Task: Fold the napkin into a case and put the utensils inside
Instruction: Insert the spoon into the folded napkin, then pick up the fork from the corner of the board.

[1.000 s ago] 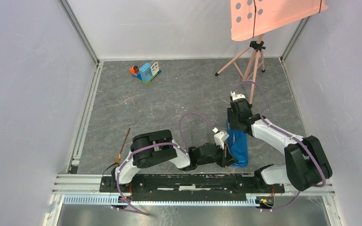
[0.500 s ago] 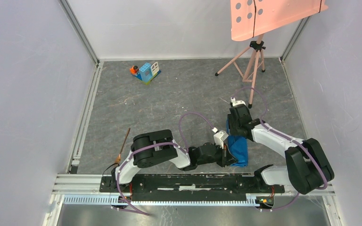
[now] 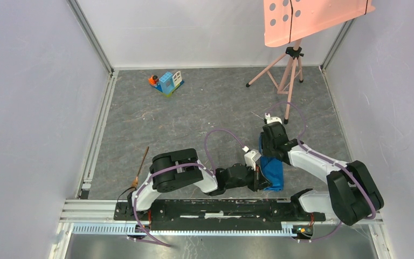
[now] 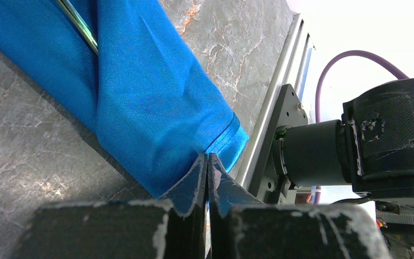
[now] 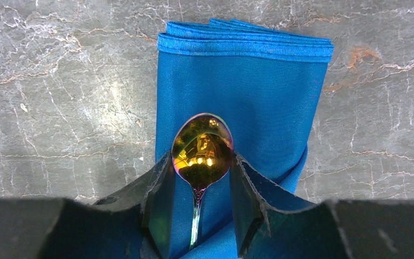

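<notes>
The blue napkin point(image 3: 274, 171) lies folded into a narrow case near the table's front edge. It also shows in the right wrist view point(image 5: 242, 81), with its stacked hems at the far end. My right gripper point(image 5: 202, 162) is shut on the bowl of the golden spoon point(image 5: 202, 148); the spoon lies on the cloth with its handle running back between the jaws. My left gripper point(image 4: 207, 157) is shut on the napkin's near corner point(image 4: 156, 108). A thin shiny handle point(image 4: 78, 21) shows in a fold there. A small broom lies alone at the left.
A blue-and-white toy block house point(image 3: 167, 82) stands at the far left. A tripod point(image 3: 288, 70) carrying a pink board stands at the far right. An aluminium rail point(image 3: 221, 208) runs along the near edge. White walls close in both sides.
My right gripper has moved toward the near edge with the spoon, along the napkin. The left gripper has kept its hold on the napkin's corner.
</notes>
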